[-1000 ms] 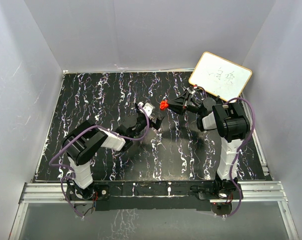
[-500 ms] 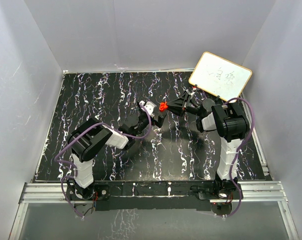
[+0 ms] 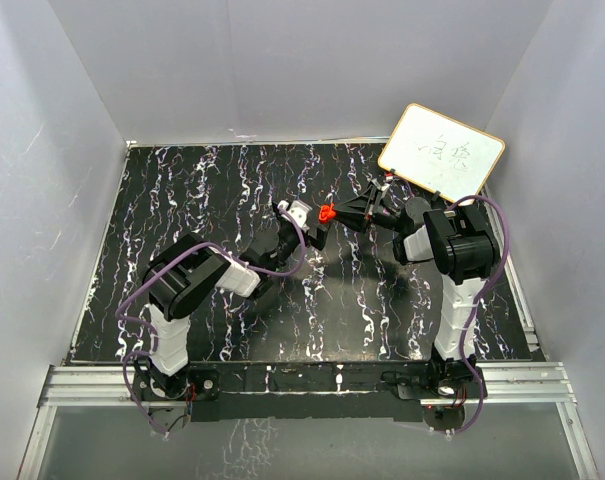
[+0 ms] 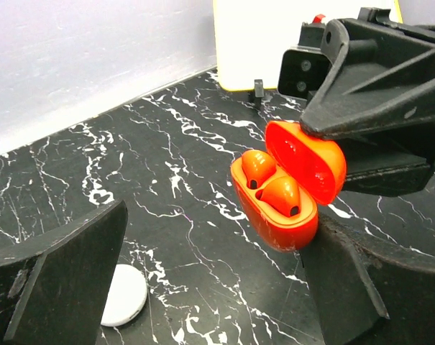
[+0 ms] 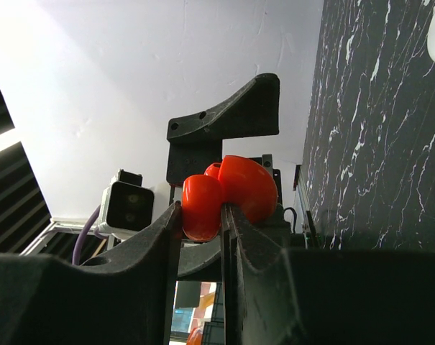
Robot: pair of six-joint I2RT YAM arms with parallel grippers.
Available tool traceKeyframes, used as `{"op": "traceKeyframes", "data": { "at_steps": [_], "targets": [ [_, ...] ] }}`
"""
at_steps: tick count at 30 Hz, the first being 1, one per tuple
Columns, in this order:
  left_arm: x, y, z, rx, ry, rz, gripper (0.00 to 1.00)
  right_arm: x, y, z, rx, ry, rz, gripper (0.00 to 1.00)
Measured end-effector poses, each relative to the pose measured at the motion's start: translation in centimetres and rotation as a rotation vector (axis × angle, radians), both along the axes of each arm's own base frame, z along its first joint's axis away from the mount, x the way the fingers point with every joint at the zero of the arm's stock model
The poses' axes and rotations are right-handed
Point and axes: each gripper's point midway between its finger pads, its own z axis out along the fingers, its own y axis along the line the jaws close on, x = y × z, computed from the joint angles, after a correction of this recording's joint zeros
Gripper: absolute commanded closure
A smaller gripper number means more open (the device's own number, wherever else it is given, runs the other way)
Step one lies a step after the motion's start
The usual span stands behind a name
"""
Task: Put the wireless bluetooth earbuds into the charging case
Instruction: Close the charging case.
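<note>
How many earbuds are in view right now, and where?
2. Both sit in the open charging case held by the right gripper: one earbud at the back, the other earbud just in front. No others visible.

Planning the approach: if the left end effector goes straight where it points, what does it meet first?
Likely the open charging case, with the earbuds seated inside, pinched in the right end effector. It sits ahead, slightly right of centre between the open left end effector's fingers. Depth is unclear.

What I count here
Two earbuds (image 4: 280,195), one case (image 4: 278,231), one white disc (image 4: 124,295), one whiteboard (image 3: 442,152).
</note>
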Motion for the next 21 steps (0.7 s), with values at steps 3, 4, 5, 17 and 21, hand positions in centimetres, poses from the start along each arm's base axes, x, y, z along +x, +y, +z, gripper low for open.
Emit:
{"op": "traceKeyframes", "data": {
  "at_steps": [3,4,5,17,21],
  "targets": [
    [0.3,0.3,0.4,-0.007,-0.015,0.024,0.01,0.0,0.0,0.0,0.000,0.000,-0.001,1.00],
    [0.3,0.4,0.4,-0.006,-0.017,0.028,0.01,0.0,0.0,0.0,0.000,0.000,-0.001,1.00],
    [0.4,0.5,0.5,-0.006,-0.020,0.034,0.01,0.0,0.0,0.0,0.000,0.000,-0.001,1.00],
    [0.7,0.9,0.3,0.016,-0.039,0.065,0.01,-0.2,-0.1,-0.4,-0.001,0.018,-0.006,1.00],
    [0.8,1.2,0.3,0.025,-0.048,0.082,0.01,-0.3,-0.1,-0.6,-0.002,0.025,-0.008,1.00]
  ]
}}
